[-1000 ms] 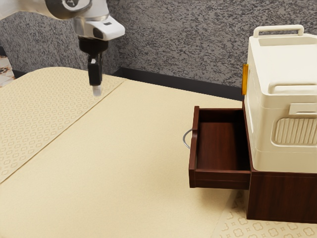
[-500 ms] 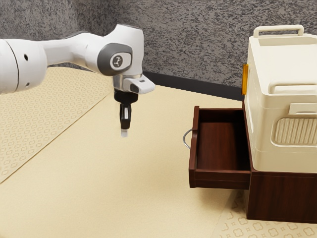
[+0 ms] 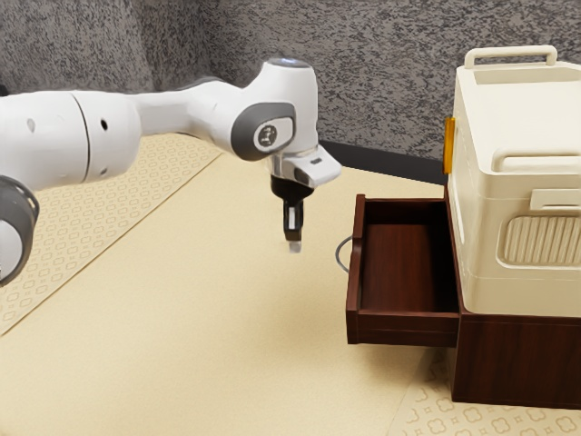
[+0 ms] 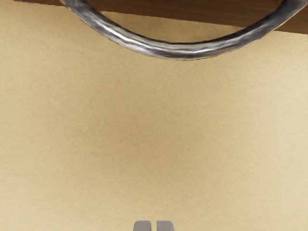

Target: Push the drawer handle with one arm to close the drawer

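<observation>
- From the exterior view's left, the white arm (image 3: 195, 113) reaches in over the pale bench (image 3: 227, 345).
- The black claw (image 3: 295, 246) hangs from it, pointing down, short of the handle; its fingertips (image 4: 165, 225) are all but closed, a thin gap between them, nothing gripped.
- Next comes the curved metal handle (image 3: 339, 254), on the drawer's outer face, near the claw but apart from it.
- The dark wooden drawer (image 3: 404, 268) stands pulled out and looks empty inside.
- An orange piece (image 3: 448, 145) shows beside the cream box.
- Farthest right, the cream box (image 3: 481, 227) sits on the dark cabinet (image 3: 517, 363).
</observation>
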